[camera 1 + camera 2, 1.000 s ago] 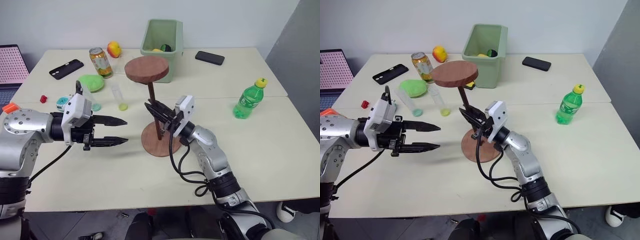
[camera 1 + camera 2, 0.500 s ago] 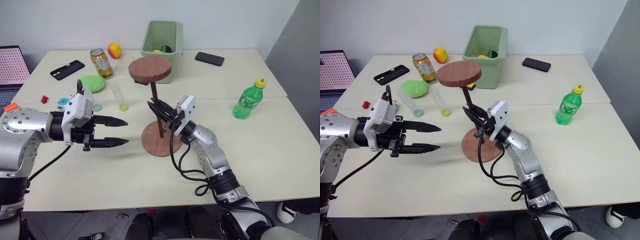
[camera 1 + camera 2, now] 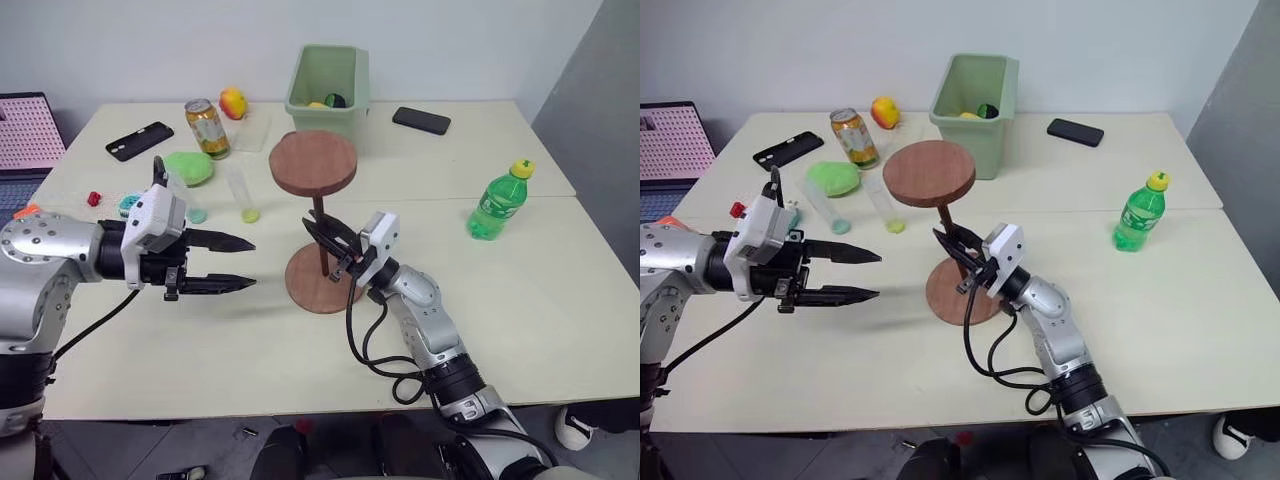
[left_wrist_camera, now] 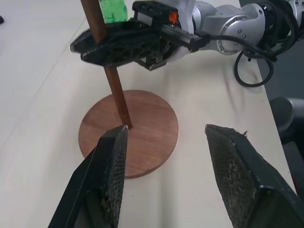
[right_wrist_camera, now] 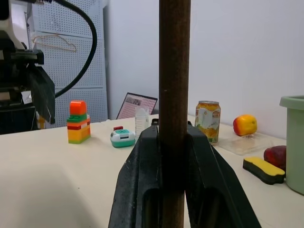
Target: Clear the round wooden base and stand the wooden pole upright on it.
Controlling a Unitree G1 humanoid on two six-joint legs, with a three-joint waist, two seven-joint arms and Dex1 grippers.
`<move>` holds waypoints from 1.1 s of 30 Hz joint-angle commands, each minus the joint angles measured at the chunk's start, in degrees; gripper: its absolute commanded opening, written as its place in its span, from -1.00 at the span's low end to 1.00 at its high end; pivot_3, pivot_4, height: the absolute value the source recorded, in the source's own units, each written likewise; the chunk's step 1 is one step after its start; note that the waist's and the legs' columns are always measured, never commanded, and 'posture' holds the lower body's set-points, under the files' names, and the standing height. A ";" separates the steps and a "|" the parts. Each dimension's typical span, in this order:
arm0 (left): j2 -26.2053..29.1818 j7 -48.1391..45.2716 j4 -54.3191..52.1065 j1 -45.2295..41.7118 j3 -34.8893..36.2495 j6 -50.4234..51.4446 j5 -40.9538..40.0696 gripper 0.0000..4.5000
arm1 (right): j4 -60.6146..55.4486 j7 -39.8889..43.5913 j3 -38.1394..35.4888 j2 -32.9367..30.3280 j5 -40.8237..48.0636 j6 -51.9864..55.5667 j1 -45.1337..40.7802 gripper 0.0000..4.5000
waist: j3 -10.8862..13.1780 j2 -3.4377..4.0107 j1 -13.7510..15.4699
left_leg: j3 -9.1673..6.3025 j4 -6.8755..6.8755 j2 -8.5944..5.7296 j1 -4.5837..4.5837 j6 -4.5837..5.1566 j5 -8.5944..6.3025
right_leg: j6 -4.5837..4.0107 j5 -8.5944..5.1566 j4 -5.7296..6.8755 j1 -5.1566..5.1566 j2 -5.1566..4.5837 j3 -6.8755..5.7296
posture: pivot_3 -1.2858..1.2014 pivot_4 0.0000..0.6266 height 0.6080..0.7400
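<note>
From the head camera, the round wooden base (image 3: 323,279) lies flat on the pale worktop (image 3: 560,290), and the wooden pole (image 3: 320,240) stands on its middle, close to upright, its fixed disc at the top. The right tool (image 3: 333,243) is clenched on the pole's lower shaft, while the left tool (image 3: 232,263) hangs off to the left of the base with its fingers spread, grasping nothing (well apart from the pole). Behind stand a green bin (image 3: 328,83), a drink can (image 3: 207,127) and a green bottle (image 3: 497,200). In the left wrist view, the pole's foot meets the base at its centre, the right tool gripping just above. In the right wrist view, the pole runs between the closed fingers (image 5: 137,185), with a toy brick stack (image 5: 77,121) beyond.
</note>
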 commanded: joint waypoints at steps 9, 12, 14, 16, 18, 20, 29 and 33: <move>0.41 -0.28 -0.06 -1.27 0.82 -0.88 -0.01 0.20 | 5.88 1.25 0.48 -2.50 -2.52 1.69 2.73 -0.89 | -0.14 0.00 0.64 | -0.02 0.00 0.01 0.11 0.02 -0.01 | 0.00 0.00 -0.02 0.14 0.00 -0.01 | 0.03 -0.52 1.00; 0.28 -0.30 0.04 -1.47 0.70 -0.95 -0.02 0.20 | 4.95 1.23 0.56 -2.99 -2.33 3.60 2.95 -0.89 | -0.17 0.00 0.89 | -0.02 0.00 0.01 0.12 0.02 -0.01 | 0.00 0.00 -0.02 0.15 0.00 -0.01 | 0.03 -0.52 1.00; 0.18 -0.32 0.20 -1.70 0.62 -0.98 -0.03 0.20 | 4.05 1.83 0.68 -3.60 -2.01 4.64 3.19 -0.53 | -0.24 -0.06 1.01 | -0.02 0.00 0.00 0.13 0.02 -0.01 | 0.00 0.00 -0.03 0.16 0.00 -0.01 | 0.03 -0.52 1.00; 0.03 -0.30 0.38 -1.90 0.58 -1.05 -0.06 0.20 | 2.22 1.20 0.05 -4.06 -1.69 5.61 3.39 -0.37 | -0.19 -0.03 1.24 | -0.04 0.00 0.00 0.11 0.02 -0.01 | 0.00 0.00 -0.07 0.16 0.01 -0.04 | 0.03 -0.52 1.00; -0.10 -0.25 0.48 -2.02 0.51 -1.07 -0.06 0.20 | 0.78 1.30 -0.38 -4.36 -1.59 6.47 3.61 -0.12 | -0.05 0.04 1.08 | -0.02 0.00 -0.03 -0.12 0.02 -0.01 | -0.01 -0.01 -0.07 -0.05 0.00 -0.01 | 0.03 -0.52 1.00; -0.31 -0.23 0.72 -2.12 0.42 -1.19 -0.08 0.20 | -1.64 1.60 -0.68 -4.89 -1.03 7.60 3.88 0.07 | -0.04 0.04 0.66 | 0.05 0.01 0.01 -0.23 0.00 0.00 | -0.01 0.00 0.02 -0.25 0.03 0.08 | 0.03 -0.52 1.00; -0.79 -0.50 1.17 -2.53 0.24 -1.47 0.11 0.20 | -16.01 3.92 -3.23 -11.32 1.86 17.07 5.53 0.07 | -0.03 0.05 0.85 | 0.01 -0.19 0.10 -0.22 0.01 -0.01 | -0.03 -0.01 -0.03 -0.32 0.17 0.10 | 0.03 -0.52 1.00; -0.21 -1.33 1.20 -2.66 0.13 -2.04 0.36 0.20 | -26.58 7.50 -7.21 -22.52 6.40 29.37 7.25 0.07 | -0.03 0.04 1.53 | -0.01 -0.18 0.06 -0.25 0.01 -0.01 | -0.02 -0.01 -0.12 -0.26 -0.02 0.05 | 0.03 -0.52 1.00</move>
